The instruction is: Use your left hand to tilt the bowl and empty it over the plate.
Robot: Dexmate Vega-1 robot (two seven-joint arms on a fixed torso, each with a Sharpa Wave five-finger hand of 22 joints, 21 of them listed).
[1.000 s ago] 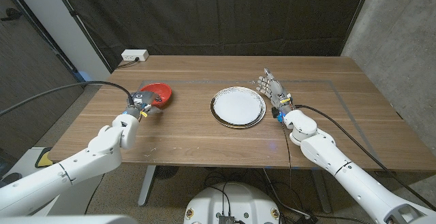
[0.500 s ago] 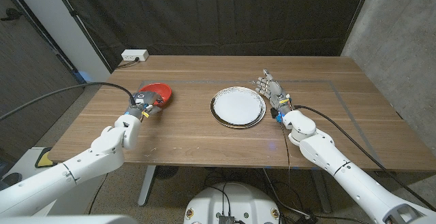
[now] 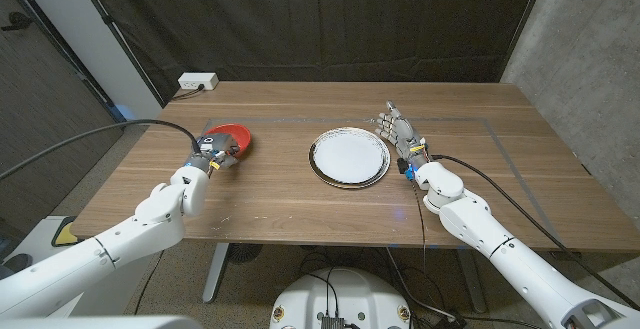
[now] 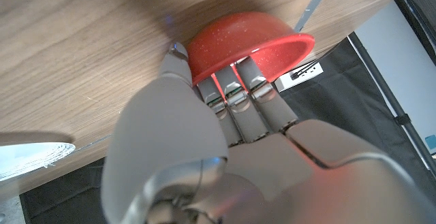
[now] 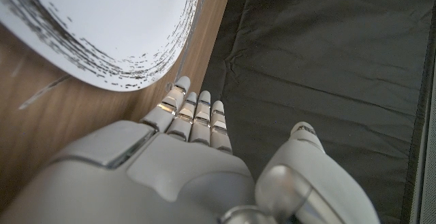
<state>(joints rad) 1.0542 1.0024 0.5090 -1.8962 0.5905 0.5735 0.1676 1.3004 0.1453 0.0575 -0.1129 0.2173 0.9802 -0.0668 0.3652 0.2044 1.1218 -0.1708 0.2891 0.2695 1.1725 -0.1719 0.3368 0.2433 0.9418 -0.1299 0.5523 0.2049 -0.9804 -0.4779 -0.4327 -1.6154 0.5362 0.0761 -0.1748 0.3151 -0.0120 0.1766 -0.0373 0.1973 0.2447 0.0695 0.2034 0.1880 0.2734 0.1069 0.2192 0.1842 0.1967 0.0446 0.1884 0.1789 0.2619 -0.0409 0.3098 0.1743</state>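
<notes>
1. Fingers [image 4: 238, 91] of my left hand [image 3: 210, 153] reach over the rim into the red bowl [image 3: 232, 136]; from the left wrist view I see them touching it, but I cannot tell whether they actually grasp it.
2. On my head view the bowl sits on the bench [image 3: 300, 199] at about 9 o'clock from the plate [image 3: 348, 157], well apart from it, with my left hand at the bowl's near-left side.
3. From the left wrist camera the bowl [image 4: 252, 40] rests on the wood and its rim looks level; I can see part of its inside.
4. Over on the other side, my right hand [image 3: 398, 129] stands just beside the plate at about 2 o'clock of it, fingers extended and apart, holding nothing.
5. Through the right wrist camera those fingers [image 5: 194, 115] reach past the plate's [image 5: 102, 26] speckled rim without touching it.
6. At the bench's far-left corner, about 11 o'clock from the bowl, I see a white power strip [image 3: 198, 82].
</notes>
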